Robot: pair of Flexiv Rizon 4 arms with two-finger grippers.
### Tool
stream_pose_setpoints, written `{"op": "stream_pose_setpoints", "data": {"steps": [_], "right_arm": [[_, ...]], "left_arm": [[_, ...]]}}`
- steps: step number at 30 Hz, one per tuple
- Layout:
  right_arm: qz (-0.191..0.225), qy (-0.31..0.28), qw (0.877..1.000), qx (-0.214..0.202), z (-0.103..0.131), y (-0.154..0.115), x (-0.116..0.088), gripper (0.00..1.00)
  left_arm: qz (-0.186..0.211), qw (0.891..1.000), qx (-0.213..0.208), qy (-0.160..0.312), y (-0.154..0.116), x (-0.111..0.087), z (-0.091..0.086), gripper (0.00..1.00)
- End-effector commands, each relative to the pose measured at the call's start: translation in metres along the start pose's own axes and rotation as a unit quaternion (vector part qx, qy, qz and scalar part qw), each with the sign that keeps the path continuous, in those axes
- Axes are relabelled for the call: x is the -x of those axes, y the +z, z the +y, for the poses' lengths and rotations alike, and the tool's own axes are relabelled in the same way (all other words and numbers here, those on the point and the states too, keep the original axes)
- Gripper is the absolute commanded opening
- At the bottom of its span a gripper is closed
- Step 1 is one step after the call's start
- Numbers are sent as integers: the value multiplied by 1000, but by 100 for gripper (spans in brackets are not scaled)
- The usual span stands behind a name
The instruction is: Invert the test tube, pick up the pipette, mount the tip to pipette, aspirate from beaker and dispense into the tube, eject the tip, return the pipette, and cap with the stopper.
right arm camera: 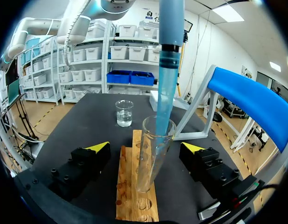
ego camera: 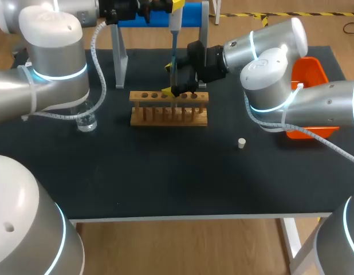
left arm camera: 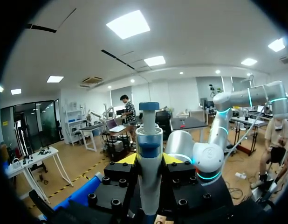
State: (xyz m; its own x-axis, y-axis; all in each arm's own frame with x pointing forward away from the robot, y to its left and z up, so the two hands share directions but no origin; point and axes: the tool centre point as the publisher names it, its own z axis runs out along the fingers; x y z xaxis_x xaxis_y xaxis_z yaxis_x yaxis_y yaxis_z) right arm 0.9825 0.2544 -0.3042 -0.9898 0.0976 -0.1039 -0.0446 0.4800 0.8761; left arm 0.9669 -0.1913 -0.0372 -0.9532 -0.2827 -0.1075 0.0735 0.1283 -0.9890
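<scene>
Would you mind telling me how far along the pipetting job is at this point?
Done: the test tube stands mouth-up in the rack, and the left gripper is shut on the pipette, tip mounted. In hand: the tip is in the tube's mouth, the dispensing step; the right gripper is open around the tube. Left: eject the tip, return the pipette, fit the stopper, lying on the table.

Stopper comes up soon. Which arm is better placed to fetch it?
Right. The stopper lies nearer the right gripper, which is open; the left gripper is shut on the pipette.
</scene>
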Motion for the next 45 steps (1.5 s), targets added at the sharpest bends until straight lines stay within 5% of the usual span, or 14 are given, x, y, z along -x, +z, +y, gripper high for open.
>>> {"op": "stream_pose_setpoints", "data": {"steps": [1,45], "right_arm": [[1,0,1000,-1,0,-1,0,100],[1,0,1000,-1,0,-1,0,100]], "left_arm": [[-1,1000,2,0,0,-1,-4,0],[-4,1000,12,27,-1,-11,-31,0]]}}
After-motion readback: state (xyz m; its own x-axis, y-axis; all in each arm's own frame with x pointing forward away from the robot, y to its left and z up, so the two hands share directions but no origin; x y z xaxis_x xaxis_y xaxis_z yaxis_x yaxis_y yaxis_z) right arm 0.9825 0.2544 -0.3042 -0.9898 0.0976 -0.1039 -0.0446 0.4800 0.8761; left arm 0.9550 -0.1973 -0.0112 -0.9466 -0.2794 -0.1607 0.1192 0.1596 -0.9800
